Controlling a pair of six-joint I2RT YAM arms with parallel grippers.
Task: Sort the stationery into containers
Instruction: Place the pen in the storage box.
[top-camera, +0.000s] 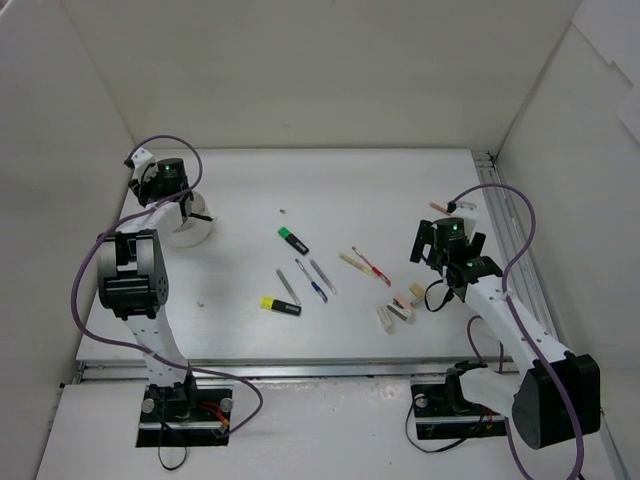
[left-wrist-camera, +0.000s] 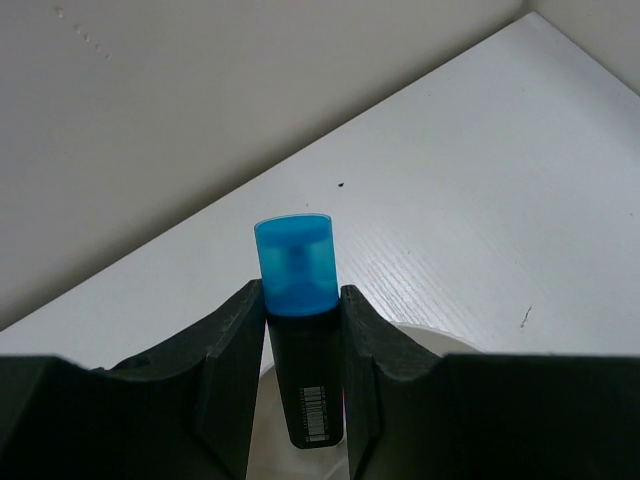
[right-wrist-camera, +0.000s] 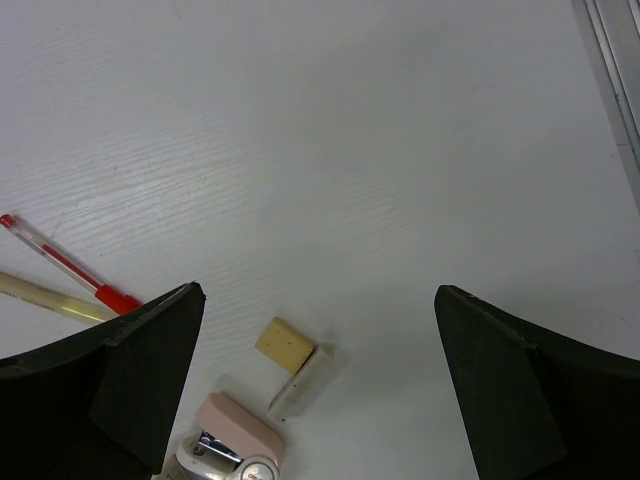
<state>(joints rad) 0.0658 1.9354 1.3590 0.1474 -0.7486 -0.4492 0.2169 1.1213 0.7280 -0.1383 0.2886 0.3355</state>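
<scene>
L gripper (left-wrist-camera: 300, 300) is pinched narrow on a blue-capped highlighter (left-wrist-camera: 296, 262), cap end poking out past the fingertips and black barrel running back btwn the jaws. It hangs right over the round white tub (top-camera: 203, 230) at the far-left of the table. Which compartment sits under it, can't tell. To do this drop well: centre the barrel over one pocket, not a divider, go low enough that the end is inside the rim, then ease the jaws apart. Letting go from high up could bounce it out or nudge the tub. R gripper (right-wrist-camera: 318, 291) has jaws spread wide, holding nothing, above a tan eraser (right-wrist-camera: 285, 343) and white eraser (right-wrist-camera: 300, 383), w/ a red pen (right-wrist-camera: 70, 265) off to one side.
</scene>
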